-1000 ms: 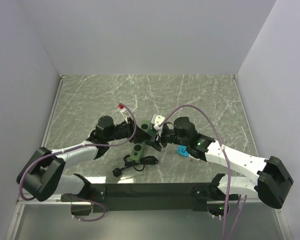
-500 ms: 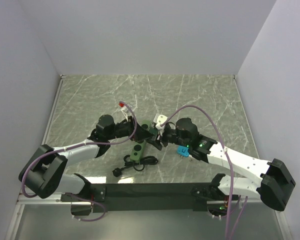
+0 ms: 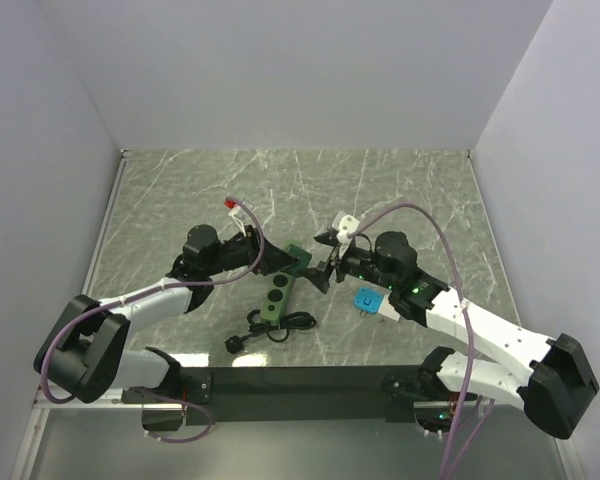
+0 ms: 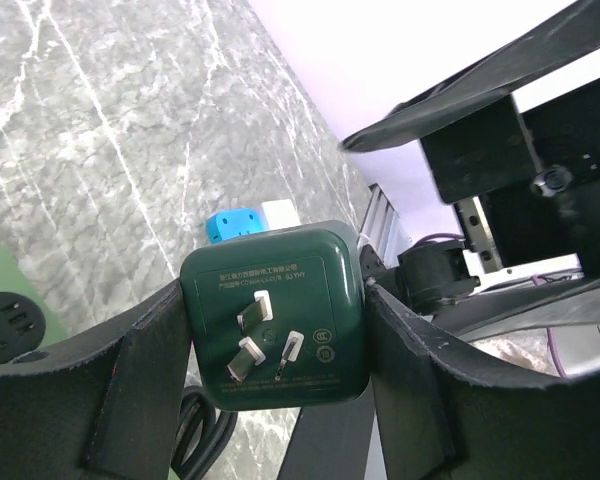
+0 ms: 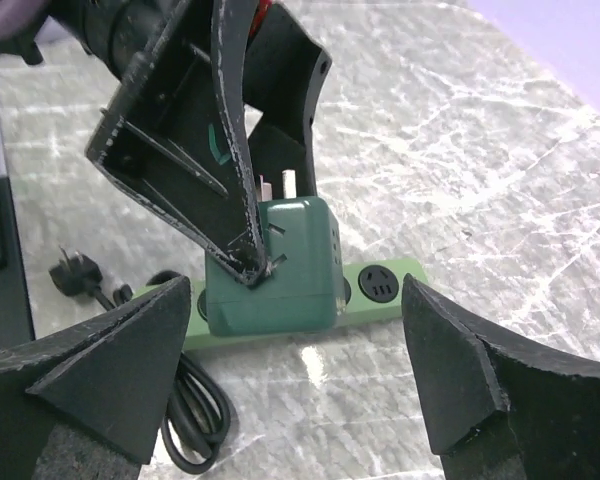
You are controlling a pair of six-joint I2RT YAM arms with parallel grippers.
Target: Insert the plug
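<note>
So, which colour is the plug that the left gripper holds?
The plug is dark green, with three silver prongs; the left wrist view shows it best.

The left white-and-black arm (image 3: 145,300) is reaching from the near left corner forward and inward, its forearm running low and nearly level. Its black two-finger left gripper (image 3: 296,262) is clamping a dark green square plug block (image 4: 275,325), one of its fingers (image 4: 130,390) pressing on each side and the prongs facing the wrist camera. The right white-and-black arm (image 3: 480,325) is stretching inward from the near right, elbow bent, wrist aiming at the left one. The right gripper (image 3: 323,262) is holding its jaws spread wide, its black wedge-shaped fingers (image 5: 100,370) gripping nothing, nose to nose with the left gripper and close to it.
</note>
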